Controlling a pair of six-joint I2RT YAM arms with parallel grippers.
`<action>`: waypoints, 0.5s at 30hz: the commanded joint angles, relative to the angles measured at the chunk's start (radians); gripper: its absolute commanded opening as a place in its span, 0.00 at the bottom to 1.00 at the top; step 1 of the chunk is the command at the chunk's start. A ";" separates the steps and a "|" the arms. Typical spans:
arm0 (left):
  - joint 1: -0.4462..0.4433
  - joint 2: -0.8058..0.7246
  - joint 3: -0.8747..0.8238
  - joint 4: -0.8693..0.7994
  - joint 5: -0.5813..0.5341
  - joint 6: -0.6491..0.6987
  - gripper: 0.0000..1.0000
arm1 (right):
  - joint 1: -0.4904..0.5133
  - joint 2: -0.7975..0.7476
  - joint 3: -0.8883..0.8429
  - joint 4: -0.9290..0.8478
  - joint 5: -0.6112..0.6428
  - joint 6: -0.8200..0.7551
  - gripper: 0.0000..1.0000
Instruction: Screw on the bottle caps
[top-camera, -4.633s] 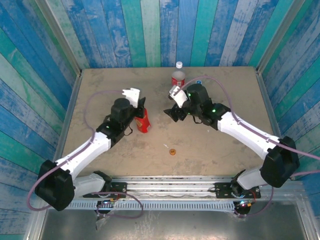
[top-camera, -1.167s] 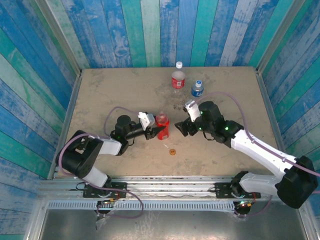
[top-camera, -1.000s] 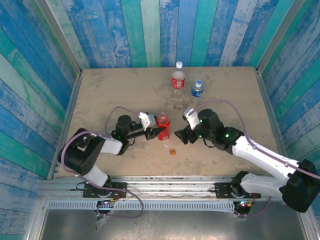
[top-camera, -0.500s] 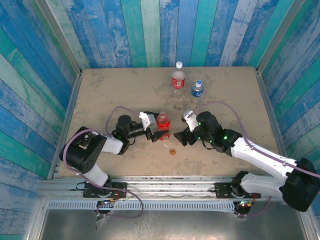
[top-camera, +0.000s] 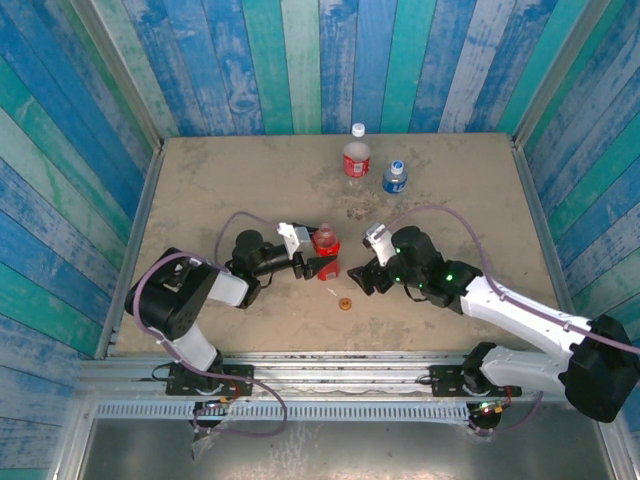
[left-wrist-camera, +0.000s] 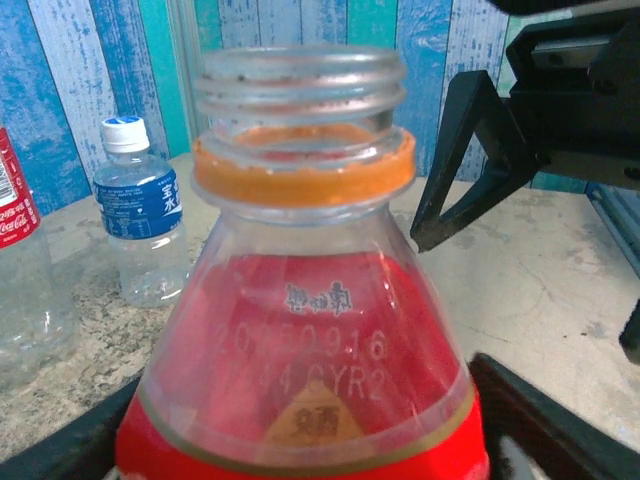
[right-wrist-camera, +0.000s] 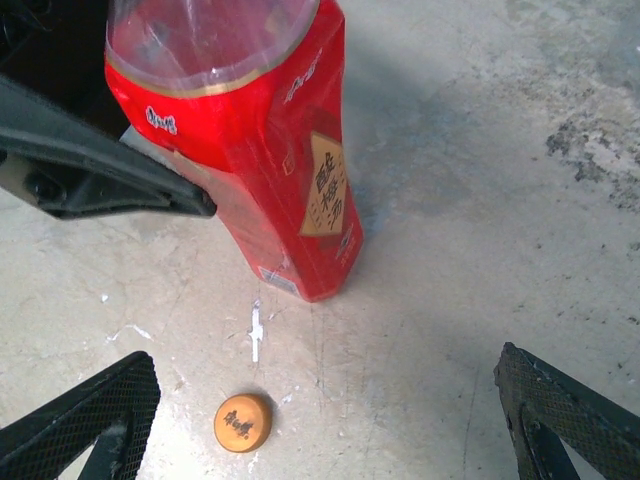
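— Where's the red bottle (top-camera: 324, 243)?
— Upright and uncapped, mid-tabletop (top-camera: 220, 180), between the left claw (top-camera: 322, 264) fingers. I can't tell whether they squeeze it.
— And the right claw (right-wrist-camera: 325, 425)?
— Spread wide, holding nothing. The orange cap (right-wrist-camera: 243, 421) lies nearby, toward the near edge.

The orange cap (right-wrist-camera: 243, 421) lies on open table (top-camera: 220, 180) just ahead of the right tool (top-camera: 360, 277), whose fingers are spread wide with nothing over the cap. A thin white scrap (right-wrist-camera: 255, 330) lies just beside it. Close behind, the red bottle (right-wrist-camera: 270, 150) stands upright, flanked by the left tool (top-camera: 318, 262), and blocks that side. The red-label bottle (top-camera: 356, 157) and blue-label bottle (top-camera: 395, 178) stand close together at the far edge.
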 joint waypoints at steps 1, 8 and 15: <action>0.000 0.032 0.027 0.001 0.037 0.006 0.71 | 0.020 0.001 -0.016 0.004 0.017 0.016 0.90; -0.003 0.058 0.045 0.028 0.038 -0.008 0.72 | 0.031 -0.016 -0.023 -0.007 0.031 0.018 0.90; -0.005 0.045 0.039 0.003 0.042 0.011 0.55 | 0.040 -0.023 -0.044 0.001 0.054 0.027 0.90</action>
